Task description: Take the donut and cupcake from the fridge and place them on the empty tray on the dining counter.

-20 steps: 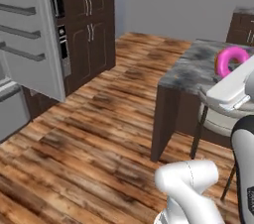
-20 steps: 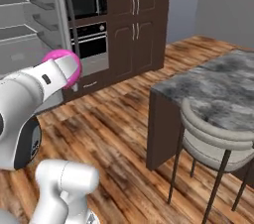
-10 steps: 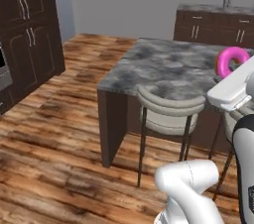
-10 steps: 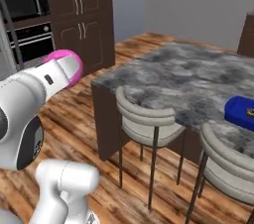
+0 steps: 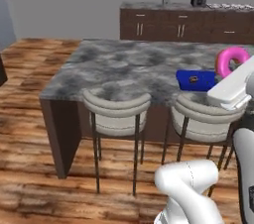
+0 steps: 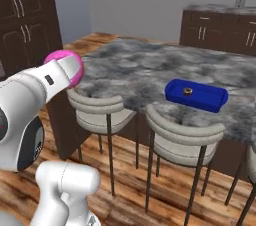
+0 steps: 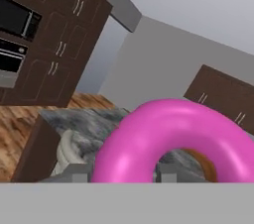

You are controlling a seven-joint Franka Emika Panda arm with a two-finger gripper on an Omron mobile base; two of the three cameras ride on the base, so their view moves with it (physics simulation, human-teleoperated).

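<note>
Donut carried toward the tray on the desk.
Left base view: the donut (image 5: 232, 60) rides high at the arm's end, with the blue tray (image 5: 197, 80) on the desk (image 5: 119, 67) beyond the stools (image 5: 117, 111).
Right base view: the arm is raised, well short of the tray (image 6: 196, 94); it should reach over the rim and lower gently.
Hand view: the pincer (image 7: 119, 174) is clamped on the donut (image 7: 173, 136).

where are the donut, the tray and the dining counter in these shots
donut (image 7: 173, 139): hand view, pink iced top of the ring.
tray (image 6: 196, 94): right base view, blue front wall.
dining counter (image 5: 119, 67): left base view, bare marble top.
</note>
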